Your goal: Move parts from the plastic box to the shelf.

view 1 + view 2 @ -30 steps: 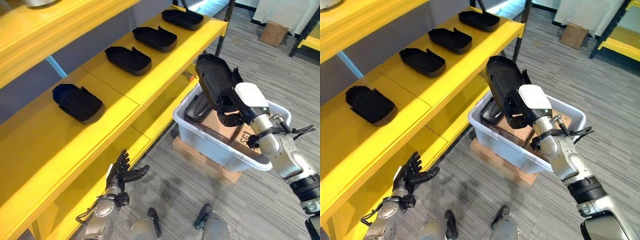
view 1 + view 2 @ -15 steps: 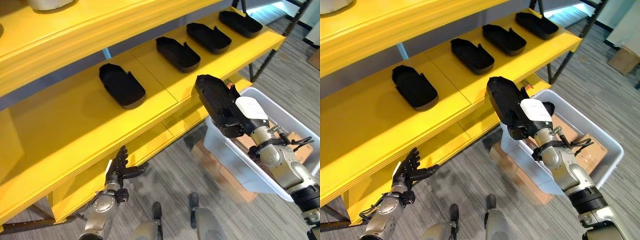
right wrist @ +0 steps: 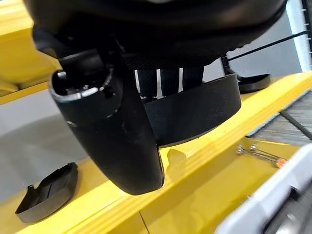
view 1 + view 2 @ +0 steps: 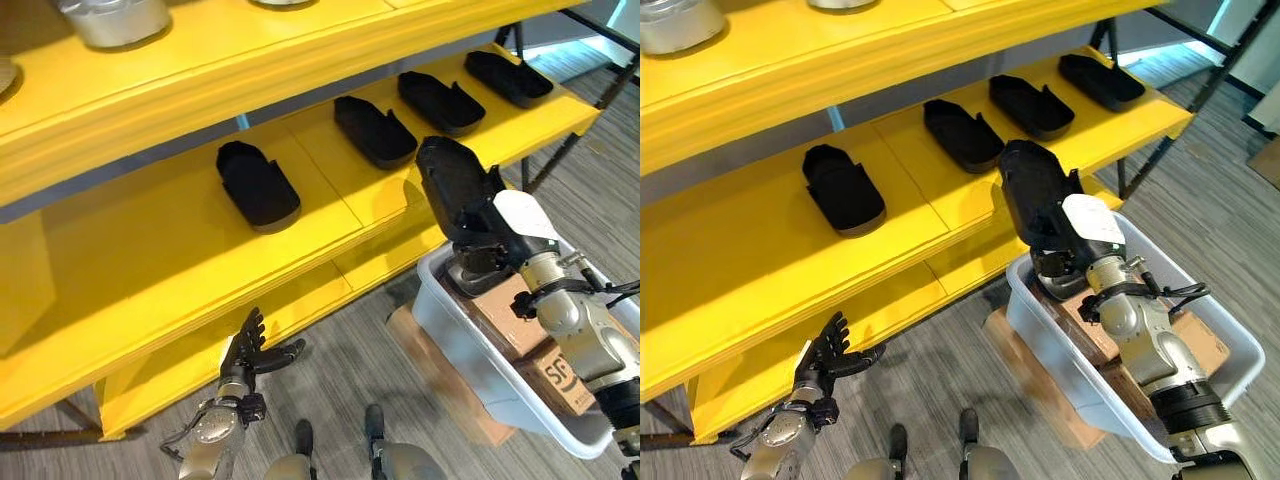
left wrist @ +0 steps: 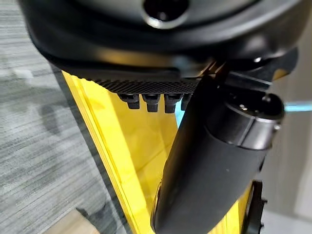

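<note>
While four parts line the yellow shelf, grey floor lies below

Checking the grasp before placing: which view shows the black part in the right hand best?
The left eye view: the whole black part shows, clasped by the right hand. The right eye view matches. The right wrist view shows just its edge.
</note>
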`<state>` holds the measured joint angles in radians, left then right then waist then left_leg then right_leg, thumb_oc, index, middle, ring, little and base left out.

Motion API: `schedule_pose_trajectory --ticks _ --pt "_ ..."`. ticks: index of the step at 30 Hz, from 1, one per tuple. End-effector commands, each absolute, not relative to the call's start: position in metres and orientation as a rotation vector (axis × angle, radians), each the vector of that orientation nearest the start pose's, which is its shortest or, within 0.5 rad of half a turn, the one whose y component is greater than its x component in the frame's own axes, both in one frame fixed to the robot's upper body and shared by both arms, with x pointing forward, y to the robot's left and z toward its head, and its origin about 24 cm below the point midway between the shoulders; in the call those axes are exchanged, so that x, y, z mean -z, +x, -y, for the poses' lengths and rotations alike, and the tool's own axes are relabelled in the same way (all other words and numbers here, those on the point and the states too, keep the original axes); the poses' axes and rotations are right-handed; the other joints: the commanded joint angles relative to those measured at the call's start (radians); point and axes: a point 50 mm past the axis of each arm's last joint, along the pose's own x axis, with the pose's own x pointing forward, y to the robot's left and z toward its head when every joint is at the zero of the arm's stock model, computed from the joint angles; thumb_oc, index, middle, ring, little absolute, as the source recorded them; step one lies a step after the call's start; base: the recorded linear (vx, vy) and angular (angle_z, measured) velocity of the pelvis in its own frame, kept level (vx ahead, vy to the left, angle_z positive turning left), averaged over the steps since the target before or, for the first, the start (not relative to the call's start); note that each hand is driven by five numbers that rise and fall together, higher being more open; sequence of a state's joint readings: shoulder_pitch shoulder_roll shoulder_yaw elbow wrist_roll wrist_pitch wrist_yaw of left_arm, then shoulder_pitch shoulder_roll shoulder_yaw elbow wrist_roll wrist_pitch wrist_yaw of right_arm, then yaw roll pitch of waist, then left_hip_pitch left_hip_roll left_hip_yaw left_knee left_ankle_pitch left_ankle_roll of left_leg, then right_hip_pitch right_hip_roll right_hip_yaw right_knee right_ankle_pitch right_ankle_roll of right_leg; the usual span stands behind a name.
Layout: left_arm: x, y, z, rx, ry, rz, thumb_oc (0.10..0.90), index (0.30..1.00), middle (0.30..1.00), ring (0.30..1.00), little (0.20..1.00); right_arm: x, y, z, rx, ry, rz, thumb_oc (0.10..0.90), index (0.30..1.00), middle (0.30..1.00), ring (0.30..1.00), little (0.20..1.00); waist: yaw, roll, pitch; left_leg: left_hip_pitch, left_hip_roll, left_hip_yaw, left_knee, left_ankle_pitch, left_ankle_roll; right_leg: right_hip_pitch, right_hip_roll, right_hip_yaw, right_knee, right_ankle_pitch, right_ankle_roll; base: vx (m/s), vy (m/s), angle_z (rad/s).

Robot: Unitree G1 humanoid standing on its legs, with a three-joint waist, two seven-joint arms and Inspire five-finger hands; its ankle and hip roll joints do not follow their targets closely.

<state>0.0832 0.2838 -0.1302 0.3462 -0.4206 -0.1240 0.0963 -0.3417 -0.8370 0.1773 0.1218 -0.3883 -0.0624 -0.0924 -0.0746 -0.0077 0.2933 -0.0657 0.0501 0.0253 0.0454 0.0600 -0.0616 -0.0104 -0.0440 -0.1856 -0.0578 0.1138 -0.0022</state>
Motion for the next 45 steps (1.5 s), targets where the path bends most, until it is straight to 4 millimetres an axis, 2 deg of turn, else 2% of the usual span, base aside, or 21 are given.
schedule_pose_trajectory --ticks 1,2,3,4,5,7,8,9,10,11,13,14,16,21,26,35,45 --pt "0.004 0.231 -0.214 -0.070 -0.046 -0.148 0.900 1.000 1.000 1.000 1.000 -0.239 0.301 0.244 0.158 -1.195 0.649 0.400 0.300 0.300 0.300 0.300 0.015 -0.035 -0.070 0.039 0.132 0.163 0.201 -0.149 -0.011 -0.128 -0.082 -0.029 0.265 -0.136 0.062 -0.08 0.004 0.89" --pt "0.003 0.233 -0.214 -0.072 -0.047 -0.141 0.900 1.000 1.000 1.000 1.000 -0.242 0.301 0.245 0.172 -1.196 0.658 0.400 0.300 0.300 0.300 0.300 0.012 -0.028 -0.074 0.055 0.164 0.155 0.189 -0.124 -0.020 -0.145 -0.086 -0.036 0.293 -0.145 0.061 -0.05 0.047 0.57" --pt "0.001 0.235 -0.213 -0.074 -0.051 -0.131 0.900 1.000 1.000 1.000 1.000 -0.246 0.301 0.245 0.189 -1.189 0.674 0.400 0.300 0.300 0.300 0.300 0.002 -0.022 -0.079 0.078 0.211 0.174 0.170 -0.097 -0.024 -0.162 -0.094 -0.051 0.321 -0.155 0.064 -0.03 0.033 0.40" --pt "0.001 0.235 -0.213 -0.075 -0.052 -0.131 0.900 1.000 1.000 1.000 1.000 -0.246 0.301 0.245 0.189 -1.190 0.674 0.400 0.300 0.300 0.300 0.300 0.001 -0.021 -0.079 0.082 0.213 0.174 0.163 -0.094 -0.027 -0.164 -0.093 -0.053 0.329 -0.161 0.062 -0.06 0.165 0.53" --pt "-0.003 0.240 -0.209 -0.066 -0.059 -0.113 0.900 1.000 1.000 1.000 1.000 -0.250 0.300 0.247 0.217 -1.186 0.688 0.400 0.300 0.300 0.300 0.300 -0.014 -0.002 -0.082 0.109 0.308 0.208 0.120 -0.007 -0.051 -0.191 -0.123 -0.076 0.386 -0.192 0.078 -0.07 0.201 0.61" --pt "-0.008 0.245 -0.207 -0.066 -0.073 -0.091 0.900 1.000 1.000 1.000 1.000 -0.252 0.299 0.253 0.247 -1.201 0.680 0.400 0.300 0.300 0.300 0.300 -0.028 0.019 -0.080 0.102 0.389 0.241 0.040 0.105 -0.084 -0.228 -0.175 -0.115 0.477 -0.225 0.086 -0.08 0.213 0.88" --pt "-0.008 0.245 -0.206 -0.064 -0.076 -0.091 0.900 1.000 1.000 1.000 1.000 -0.252 0.298 0.254 0.250 -1.203 0.679 0.400 0.300 0.300 0.300 0.300 -0.032 0.019 -0.082 0.105 0.387 0.237 0.025 0.116 -0.090 -0.237 -0.180 -0.119 0.498 -0.240 0.087 0.00 0.188 1.07" --pt "-0.009 0.246 -0.206 -0.062 -0.082 -0.089 0.900 1.000 1.000 1.000 1.000 -0.255 0.296 0.257 0.265 -1.217 0.678 0.400 0.300 0.300 0.300 0.300 -0.027 0.031 -0.079 0.105 0.401 0.242 0.013 0.154 -0.108 -0.244 -0.218 -0.132 0.543 -0.247 0.093 0.03 0.098 0.94" --pt "-0.009 0.246 -0.205 -0.059 -0.083 -0.089 0.900 1.000 1.000 1.000 1.000 -0.255 0.296 0.258 0.268 -1.219 0.677 0.400 0.300 0.300 0.300 0.300 -0.028 0.030 -0.079 0.106 0.398 0.239 0.007 0.158 -0.110 -0.247 -0.223 -0.134 0.554 -0.254 0.094 0.03 0.195 0.82" --pt "-0.006 0.243 -0.206 -0.064 -0.085 -0.098 0.900 1.000 1.000 1.000 1.000 -0.252 0.294 0.261 0.282 -1.220 0.663 0.400 0.300 0.300 0.300 0.300 -0.018 0.041 -0.078 0.101 0.380 0.245 -0.012 0.122 -0.112 -0.253 -0.241 -0.139 0.571 -0.243 0.097 0.06 0.129 0.55" --pt "-0.005 0.242 -0.205 -0.059 -0.082 -0.103 0.900 1.000 1.000 1.000 1.000 -0.250 0.292 0.263 0.287 -1.214 0.655 0.400 0.300 0.300 0.300 0.300 -0.012 0.042 -0.078 0.105 0.370 0.250 -0.011 0.105 -0.113 -0.243 -0.253 -0.140 0.573 -0.238 0.101 0.09 0.153 0.27" --pt "-0.006 0.242 -0.206 -0.052 -0.065 -0.100 0.900 1.000 1.000 1.000 1.000 -0.245 0.290 0.264 0.291 -1.199 0.649 0.400 0.300 0.300 0.300 0.300 0.000 0.039 -0.070 0.092 0.346 0.247 0.011 0.057 -0.109 -0.219 -0.278 -0.145 0.564 -0.227 0.110 0.11 0.150 0.24" --pt "-0.008 0.243 -0.206 -0.043 -0.048 -0.094 0.900 1.000 1.000 1.000 1.000 -0.240 0.287 0.268 0.305 -1.200 0.632 0.400 0.300 0.300 0.300 0.300 0.008 0.030 -0.060 0.076 0.327 0.243 0.045 0.019 -0.108 -0.189 -0.302 -0.154 0.542 -0.212 0.123 0.11 0.142 0.27" --pt "-0.013 0.245 -0.211 -0.050 -0.018 -0.073 0.900 1.000 1.000 1.000 1.000 -0.238 0.286 0.266 0.305 -1.197 0.629 0.400 0.300 0.300 0.300 0.300 0.024 0.020 -0.046 0.062 0.278 0.230 0.089 -0.049 -0.094 -0.144 -0.337 -0.155 0.483 -0.164 0.156 0.10 0.157 0.19" --pt "-0.014 0.246 -0.217 -0.069 0.005 -0.076 0.900 1.000 1.000 1.000 1.000 -0.240 0.286 0.265 0.306 -1.202 0.635 0.400 0.300 0.300 0.300 0.300 0.038 -0.008 -0.056 0.035 0.232 0.206 0.128 -0.102 -0.073 -0.113 -0.361 -0.150 0.421 -0.124 0.178 0.11 0.145 0.03" --pt "-0.012 0.243 -0.219 -0.080 0.002 -0.085 0.900 1.000 1.000 1.000 1.000 -0.247 0.296 0.250 0.263 -1.194 0.669 0.400 0.300 0.300 0.300 0.300 0.063 -0.049 -0.084 0.028 0.200 0.198 0.134 -0.135 -0.053 -0.083 -0.376 -0.155 0.363 -0.067 0.201 0.06 0.057 0.06" --pt "-0.012 0.238 -0.227 -0.102 -0.001 -0.089 0.900 1.000 1.000 1.000 1.000 -0.279 0.322 0.221 0.209 -1.203 0.745 0.400 0.300 0.300 0.300 0.300 0.111 -0.084 -0.102 0.024 0.183 0.192 0.115 -0.135 -0.046 -0.066 -0.380 -0.179 0.334 -0.025 0.212 0.03 0.010 0.05"
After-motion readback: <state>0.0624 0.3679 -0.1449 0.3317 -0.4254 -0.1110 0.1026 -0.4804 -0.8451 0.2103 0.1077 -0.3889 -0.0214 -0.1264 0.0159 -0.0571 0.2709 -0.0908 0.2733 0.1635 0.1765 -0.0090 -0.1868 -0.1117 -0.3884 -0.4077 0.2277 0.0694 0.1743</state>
